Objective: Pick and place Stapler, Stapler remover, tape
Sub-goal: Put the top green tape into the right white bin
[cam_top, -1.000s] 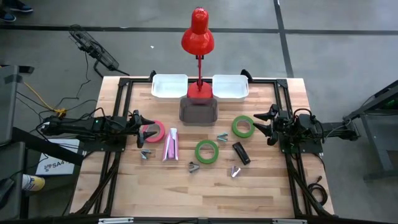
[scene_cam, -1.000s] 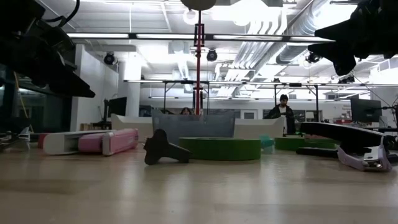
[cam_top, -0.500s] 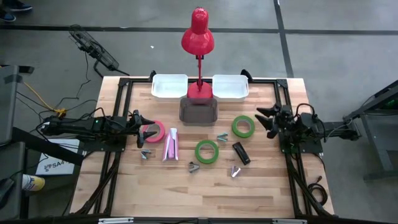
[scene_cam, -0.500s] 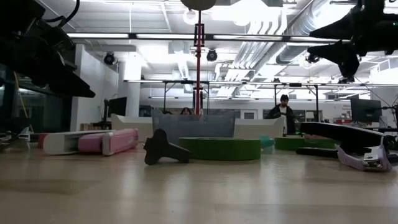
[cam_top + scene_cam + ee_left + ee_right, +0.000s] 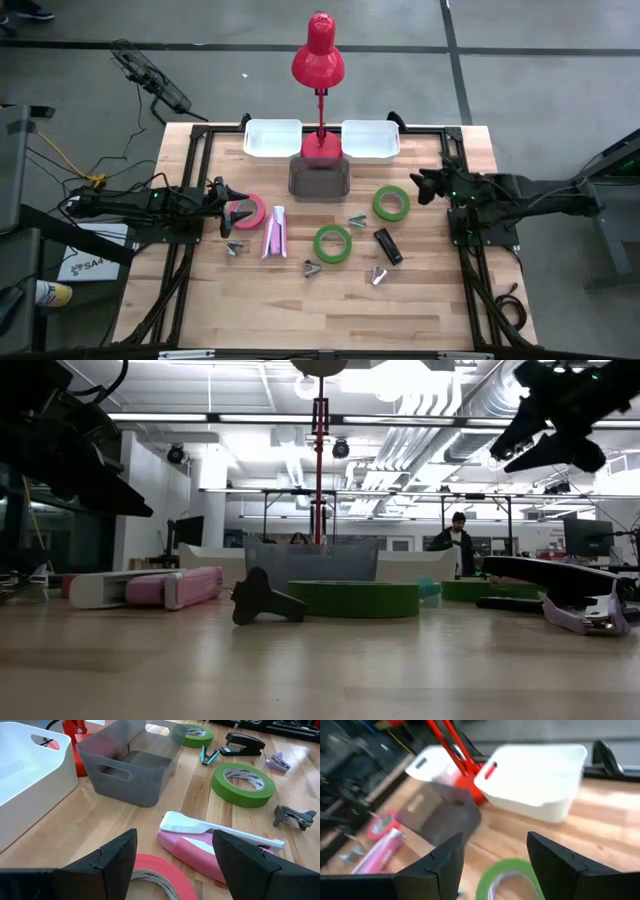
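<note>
1. Pink stapler (image 5: 273,232) lies flat on the surface (image 5: 420,300), long axis running toward the grey bin (image 5: 319,177).
2. Pink tape (image 5: 246,211) lies just ahead of the left gripper (image 5: 222,203); fingers (image 5: 112,860) spread, holding nothing.
3. Right gripper (image 5: 428,184) hovers just beside a green tape (image 5: 391,203), fingers (image 5: 445,860) parted, empty.
4. Green tape (image 5: 243,777) carries lettering inside, unreadable.
</note>
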